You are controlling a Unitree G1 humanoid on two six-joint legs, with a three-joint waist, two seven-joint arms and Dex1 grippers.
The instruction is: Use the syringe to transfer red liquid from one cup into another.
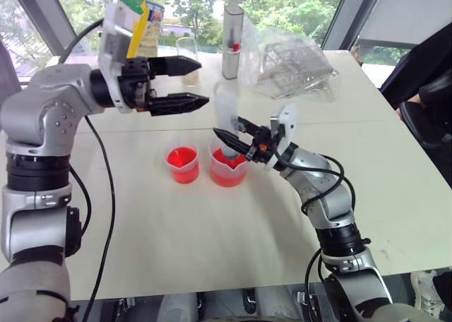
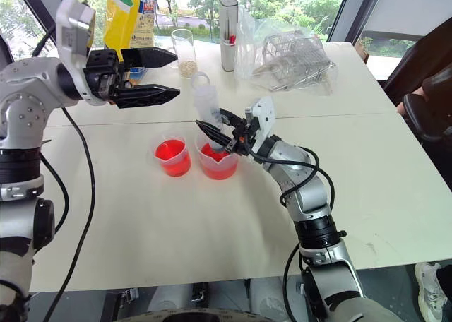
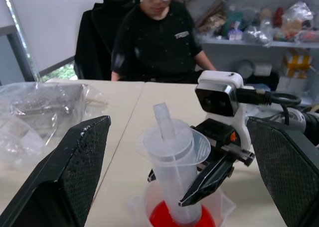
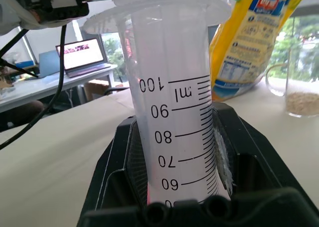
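The syringe (image 1: 226,114), a large clear barrel with printed marks (image 4: 174,112), stands slightly tilted with its lower end in the red liquid (image 1: 227,172) of the wider spouted cup (image 2: 217,163). My right gripper (image 1: 229,131) is shut on the barrel just above that cup's rim. The plunger rod (image 3: 162,118) sticks out of the barrel's top. Beside it on the left stands the smaller cup (image 1: 182,164), also holding red liquid. My left gripper (image 1: 203,84) hangs open, level, up and to the left of the syringe's top, its fingers (image 3: 75,172) either side of it at a distance.
At the table's back stand a tall metal canister (image 1: 232,32), a yellow bag (image 1: 141,15), a glass with grains (image 2: 185,54) and a clear bag over a wire rack (image 1: 293,64). A person in black (image 3: 157,43) sits beyond the table's right side.
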